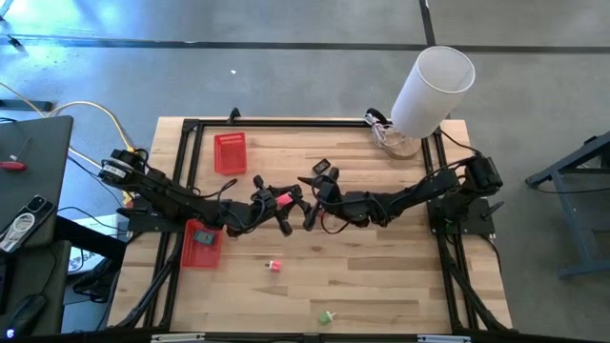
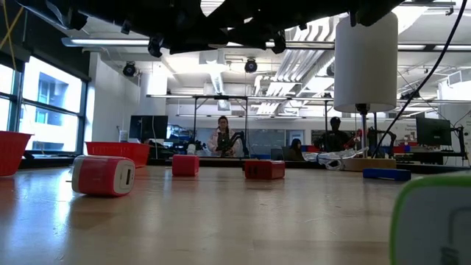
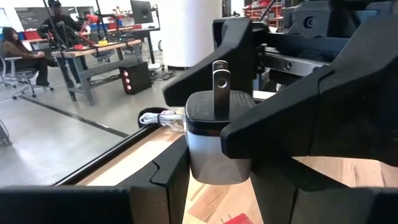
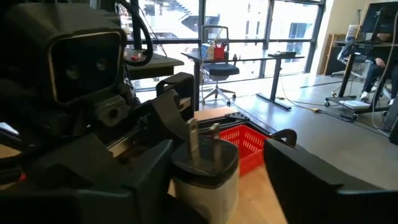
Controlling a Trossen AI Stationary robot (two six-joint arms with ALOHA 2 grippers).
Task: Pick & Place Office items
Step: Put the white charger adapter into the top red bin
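A small charger plug point(image 3: 217, 140) with a white body, a black top and two metal prongs is up in the air over the table's middle, where both grippers meet. My left gripper point(image 1: 283, 217) is shut on it. My right gripper point(image 1: 309, 211) is open, and its fingers point(image 4: 311, 180) stand on either side of the same plug point(image 4: 205, 171). Other small pieces lie on the table: a pink-red one point(image 1: 274, 266), a green one point(image 1: 326, 316) and a black one point(image 1: 321, 168). Something pink point(image 1: 283, 198) shows beside the left gripper. My left gripper pinches the plug's white body point(image 3: 199, 158) between its two fingers point(image 3: 169, 180), one on each side. The plug is lifted clear of the table, with its prongs point(image 3: 219, 87) standing free beyond the fingers. My right gripper has one finger close against the plug; I cannot tell whether it touches.
One red mesh basket point(image 1: 230, 152) sits toward the far left, and another point(image 1: 201, 244) lies under the left arm. A big white cylinder point(image 1: 434, 86) stands at the far right corner beside a cable bundle. People sit at desks in the room beyond. Bare wood lies along the near edge.
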